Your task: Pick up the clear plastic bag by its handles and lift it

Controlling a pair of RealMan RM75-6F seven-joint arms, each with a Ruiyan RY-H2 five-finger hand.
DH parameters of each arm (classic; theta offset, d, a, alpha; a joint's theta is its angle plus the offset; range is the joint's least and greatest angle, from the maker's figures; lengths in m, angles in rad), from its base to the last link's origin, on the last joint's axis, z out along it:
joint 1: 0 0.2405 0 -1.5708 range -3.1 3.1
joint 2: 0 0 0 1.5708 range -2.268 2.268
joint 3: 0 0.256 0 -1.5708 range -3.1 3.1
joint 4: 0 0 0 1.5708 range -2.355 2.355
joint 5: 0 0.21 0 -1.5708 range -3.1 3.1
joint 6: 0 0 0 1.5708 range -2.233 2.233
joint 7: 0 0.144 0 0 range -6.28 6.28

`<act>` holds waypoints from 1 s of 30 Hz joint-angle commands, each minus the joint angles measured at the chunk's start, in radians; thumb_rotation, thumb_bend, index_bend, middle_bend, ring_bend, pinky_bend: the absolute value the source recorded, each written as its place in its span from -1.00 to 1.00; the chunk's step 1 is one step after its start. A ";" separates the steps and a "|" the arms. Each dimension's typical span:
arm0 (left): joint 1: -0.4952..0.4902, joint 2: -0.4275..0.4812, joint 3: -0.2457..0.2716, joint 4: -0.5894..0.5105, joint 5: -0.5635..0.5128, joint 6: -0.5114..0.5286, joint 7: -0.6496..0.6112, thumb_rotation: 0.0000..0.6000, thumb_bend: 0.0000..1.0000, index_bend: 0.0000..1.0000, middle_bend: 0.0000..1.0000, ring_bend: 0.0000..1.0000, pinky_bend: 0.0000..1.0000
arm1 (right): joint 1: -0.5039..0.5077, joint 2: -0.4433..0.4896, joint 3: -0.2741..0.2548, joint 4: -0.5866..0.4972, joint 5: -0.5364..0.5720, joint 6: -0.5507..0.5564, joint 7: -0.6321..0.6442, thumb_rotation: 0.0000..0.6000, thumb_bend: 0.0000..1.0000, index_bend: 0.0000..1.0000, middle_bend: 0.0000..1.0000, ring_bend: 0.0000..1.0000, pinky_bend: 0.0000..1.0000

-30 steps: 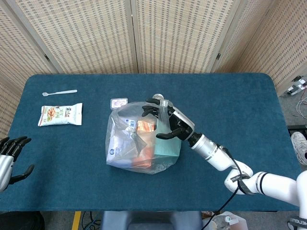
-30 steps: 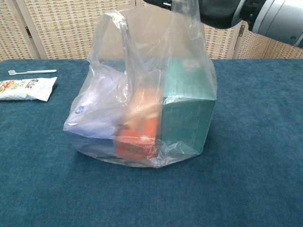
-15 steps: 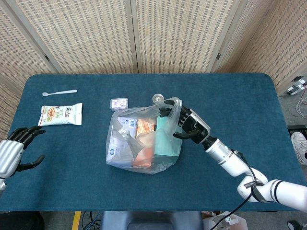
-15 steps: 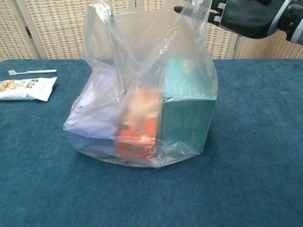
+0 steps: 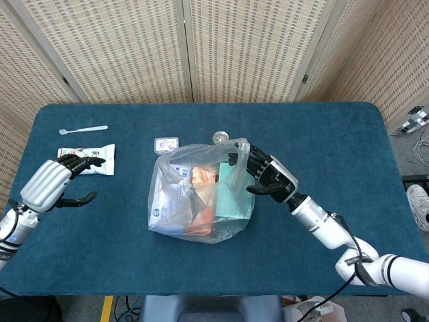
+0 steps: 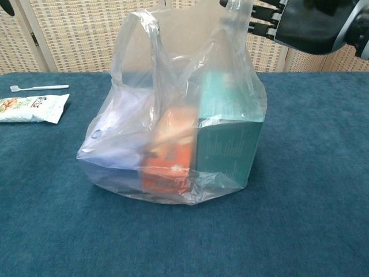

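Observation:
The clear plastic bag (image 5: 198, 201) stands on the blue table, holding a teal box (image 6: 230, 138), an orange packet (image 6: 170, 153) and a bluish pack. My right hand (image 5: 265, 176) is at the bag's upper right, its fingers closed around the right handle (image 6: 236, 11), which is pulled up taut. The left handle (image 6: 141, 34) stands loose and free. My left hand (image 5: 57, 184) hovers far to the left of the bag, fingers apart and holding nothing.
A snack packet (image 5: 90, 159) lies just beyond my left hand, with a white spoon (image 5: 84, 129) further back. A small flat case (image 5: 166, 143) and a round object (image 5: 220, 137) sit right behind the bag. Woven screens stand behind the table.
My left hand has come up from the table's near left edge toward the snack packet. My right hand has drawn the right handle rightward, off the top of the bag.

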 commanded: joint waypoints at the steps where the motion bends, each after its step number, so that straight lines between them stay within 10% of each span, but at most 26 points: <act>1: -0.048 -0.011 0.002 0.018 0.041 -0.021 -0.027 1.00 -0.51 -0.55 -0.23 -0.18 -0.32 | 0.001 0.000 0.006 0.003 0.002 -0.004 -0.001 1.00 -0.93 -0.60 -0.29 -0.77 -0.80; 17: -0.241 -0.052 0.003 0.025 0.091 -0.127 -0.012 1.00 -0.51 -0.50 0.79 0.66 0.42 | 0.004 -0.021 0.030 0.044 0.016 -0.032 0.020 1.00 -0.93 -0.60 -0.29 -0.77 -0.80; 30: -0.364 -0.051 -0.020 0.009 0.055 -0.219 0.065 1.00 -0.51 -0.38 1.00 0.96 0.77 | 0.005 -0.029 0.038 0.064 0.009 -0.037 0.037 1.00 -0.93 -0.60 -0.29 -0.77 -0.80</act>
